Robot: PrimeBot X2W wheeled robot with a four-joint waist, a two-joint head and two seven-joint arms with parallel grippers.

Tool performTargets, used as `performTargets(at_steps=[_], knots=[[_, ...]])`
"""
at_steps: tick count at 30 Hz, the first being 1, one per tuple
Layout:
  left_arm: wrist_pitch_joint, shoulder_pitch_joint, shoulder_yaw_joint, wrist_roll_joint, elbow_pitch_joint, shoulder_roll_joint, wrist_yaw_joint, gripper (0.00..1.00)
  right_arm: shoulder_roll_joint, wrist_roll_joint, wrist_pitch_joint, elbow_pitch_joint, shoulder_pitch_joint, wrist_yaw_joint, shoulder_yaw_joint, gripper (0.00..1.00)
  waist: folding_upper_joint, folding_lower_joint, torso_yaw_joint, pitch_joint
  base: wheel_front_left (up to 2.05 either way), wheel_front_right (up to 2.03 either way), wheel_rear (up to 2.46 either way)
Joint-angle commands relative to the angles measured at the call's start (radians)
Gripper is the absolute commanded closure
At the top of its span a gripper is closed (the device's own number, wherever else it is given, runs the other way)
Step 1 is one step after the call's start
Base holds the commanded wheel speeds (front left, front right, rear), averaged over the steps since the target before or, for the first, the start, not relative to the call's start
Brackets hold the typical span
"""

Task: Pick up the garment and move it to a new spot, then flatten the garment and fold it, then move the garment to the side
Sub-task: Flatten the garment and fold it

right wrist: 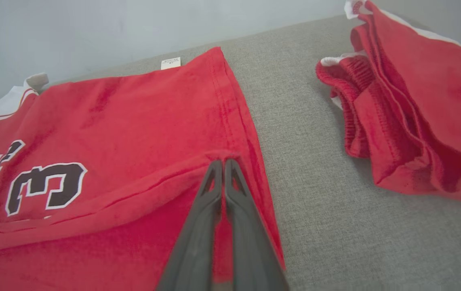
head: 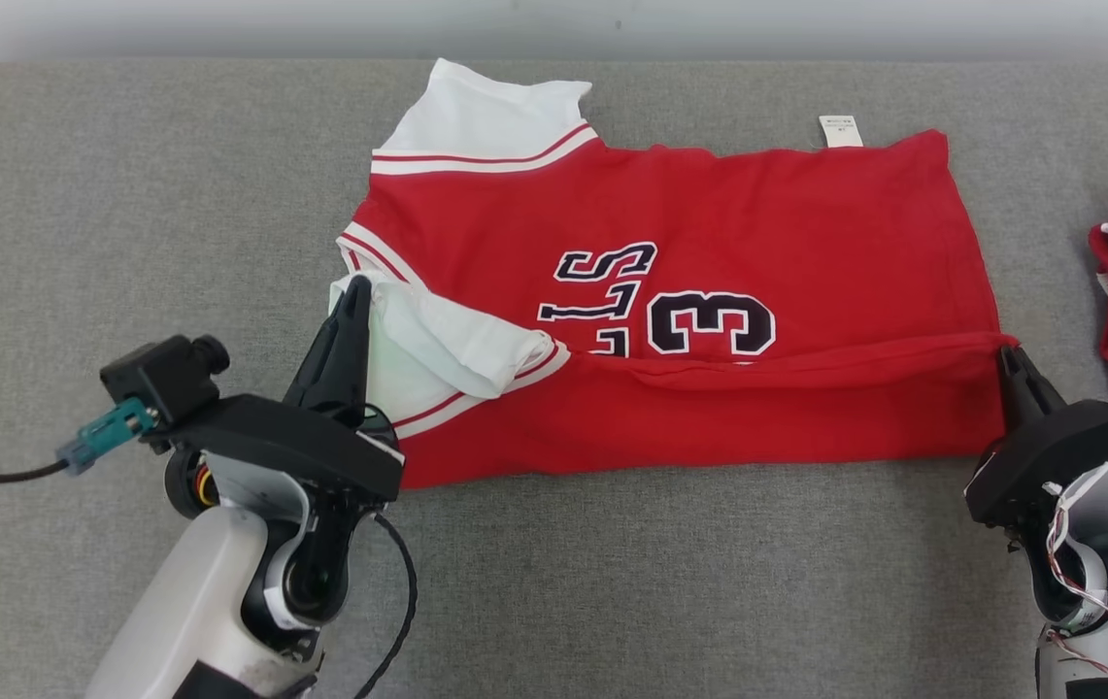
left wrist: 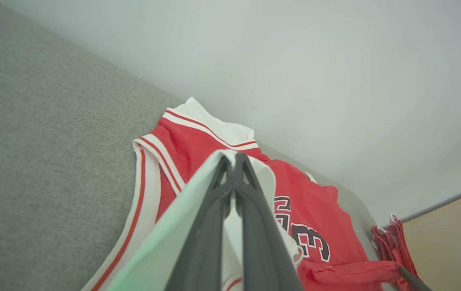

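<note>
The red soft-cloth basketball jersey [head: 709,291] lies on the grey fabric surface [head: 126,194], ahead of both tools. The left gripper [head: 354,286] is clenched on the white sleeve [head: 447,354]. The right gripper [head: 1008,351] is clenched on the folded red hem edge [right wrist: 222,154]. The cloth is judged light and limp, so it is best held at seams and corners.

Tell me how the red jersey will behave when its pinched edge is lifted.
Probably floppy: the red jersey sags in a fold between the left gripper and right gripper. Likely light, since thin fabric bunches at each pinch. It may drag rather than slide on the grey woven surface.
</note>
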State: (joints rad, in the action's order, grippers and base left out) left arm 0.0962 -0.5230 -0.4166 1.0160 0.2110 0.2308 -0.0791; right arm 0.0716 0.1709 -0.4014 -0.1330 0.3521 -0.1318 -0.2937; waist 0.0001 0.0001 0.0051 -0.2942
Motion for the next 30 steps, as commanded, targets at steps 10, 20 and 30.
performTargets(at_steps=[10,20,30], knots=[[0.037,-0.095,-0.042,-0.091,0.121,-0.002,0.001,1.00,-0.016,-0.037,0.026,-0.040,0.043,0.002,-0.030,0.00,-0.0001,-0.0001,-0.008,-0.022,0.00,0.00,0.00],[0.091,-0.043,-0.115,-0.262,0.147,0.094,-0.075,0.00,-0.021,-0.037,0.004,-0.027,0.031,0.002,-0.046,0.00,-0.0001,-0.0001,-0.008,0.009,0.00,0.00,0.00],[-0.071,0.125,-0.164,-0.255,0.029,0.179,-0.179,0.00,-0.022,-0.012,-0.096,0.066,-0.053,0.002,-0.063,0.00,-0.0001,-0.0001,-0.007,0.035,0.00,0.00,0.00]])
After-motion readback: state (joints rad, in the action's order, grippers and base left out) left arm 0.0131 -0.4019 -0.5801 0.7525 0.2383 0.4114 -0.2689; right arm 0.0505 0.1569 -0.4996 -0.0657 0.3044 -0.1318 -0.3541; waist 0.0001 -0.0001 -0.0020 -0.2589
